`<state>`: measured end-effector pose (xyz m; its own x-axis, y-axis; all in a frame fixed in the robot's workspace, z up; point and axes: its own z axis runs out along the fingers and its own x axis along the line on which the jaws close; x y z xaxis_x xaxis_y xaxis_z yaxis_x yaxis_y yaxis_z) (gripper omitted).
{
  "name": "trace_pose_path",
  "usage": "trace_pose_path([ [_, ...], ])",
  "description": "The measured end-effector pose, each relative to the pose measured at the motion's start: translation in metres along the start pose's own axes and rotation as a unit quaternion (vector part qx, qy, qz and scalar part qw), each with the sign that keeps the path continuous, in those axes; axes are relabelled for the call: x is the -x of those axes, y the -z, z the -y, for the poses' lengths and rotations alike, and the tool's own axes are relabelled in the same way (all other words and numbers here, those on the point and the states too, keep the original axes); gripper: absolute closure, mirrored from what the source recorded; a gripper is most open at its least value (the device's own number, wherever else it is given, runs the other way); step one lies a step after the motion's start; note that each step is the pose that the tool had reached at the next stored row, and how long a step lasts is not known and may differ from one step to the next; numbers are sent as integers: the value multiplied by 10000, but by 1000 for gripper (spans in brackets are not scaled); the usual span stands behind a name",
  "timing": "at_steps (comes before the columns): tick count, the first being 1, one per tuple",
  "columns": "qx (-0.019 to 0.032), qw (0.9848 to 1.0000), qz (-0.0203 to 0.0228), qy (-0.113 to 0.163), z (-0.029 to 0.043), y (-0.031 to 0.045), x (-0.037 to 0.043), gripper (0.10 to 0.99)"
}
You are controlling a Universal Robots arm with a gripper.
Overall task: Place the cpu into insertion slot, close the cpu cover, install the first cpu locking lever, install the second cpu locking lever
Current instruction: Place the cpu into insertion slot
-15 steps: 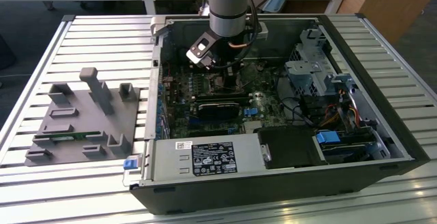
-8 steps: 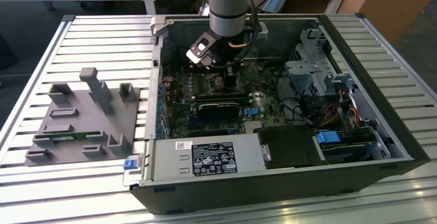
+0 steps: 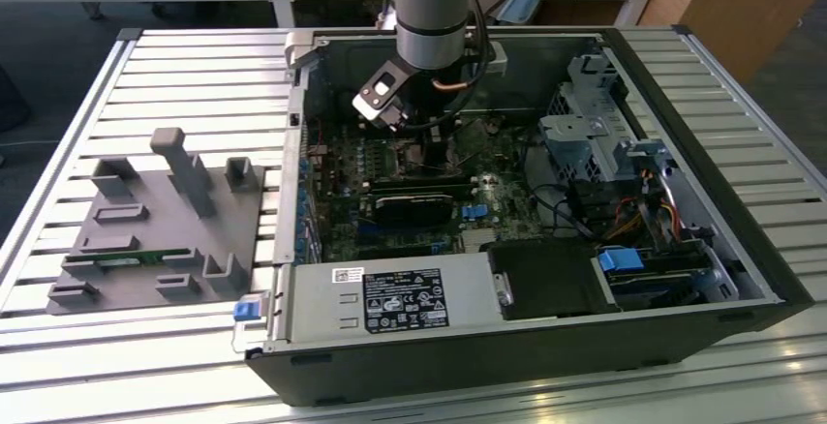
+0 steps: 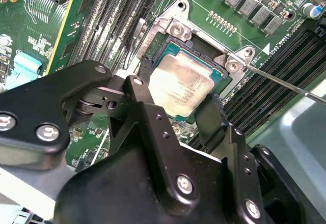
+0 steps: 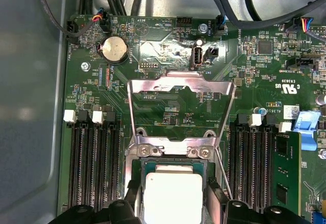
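In both wrist views the cpu (image 4: pixel 178 79) (image 5: pixel 173 188), a silvery square chip, lies flat within the insertion slot (image 5: pixel 168 151), whose silvery rim (image 4: pixel 175 28) frames it. My gripper (image 4: pixel 179 92) (image 5: pixel 171 206) straddles the chip, one black finger (image 4: pixel 144 74) at one edge and the other at the opposite edge, wide open. The cpu cover (image 5: pixel 153 86), a silvery frame with a window, stands swung open behind the socket. A thin locking lever (image 4: pixel 285 84) (image 5: pixel 222 175) juts out beside the socket. In the exterior view the gripper (image 3: pixel 416 148) reaches down into the open computer case (image 3: pixel 776 279).
Black memory slots (image 5: pixel 94 168) flank the socket on both sides. A drive cage and cables (image 3: pixel 588 143) fill the case on the exterior view's right, and a power supply (image 3: pixel 387 298) sits at the front. A grey fixture block (image 3: pixel 155 230) rests on the slatted table at the exterior view's left.
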<state>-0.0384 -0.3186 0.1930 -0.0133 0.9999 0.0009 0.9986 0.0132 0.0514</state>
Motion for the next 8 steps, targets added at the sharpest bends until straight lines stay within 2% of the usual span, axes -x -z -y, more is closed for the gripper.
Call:
trace_pose_path([
  [8, 0, 10000, 1, 0, -1, 16, 0, 467],
])
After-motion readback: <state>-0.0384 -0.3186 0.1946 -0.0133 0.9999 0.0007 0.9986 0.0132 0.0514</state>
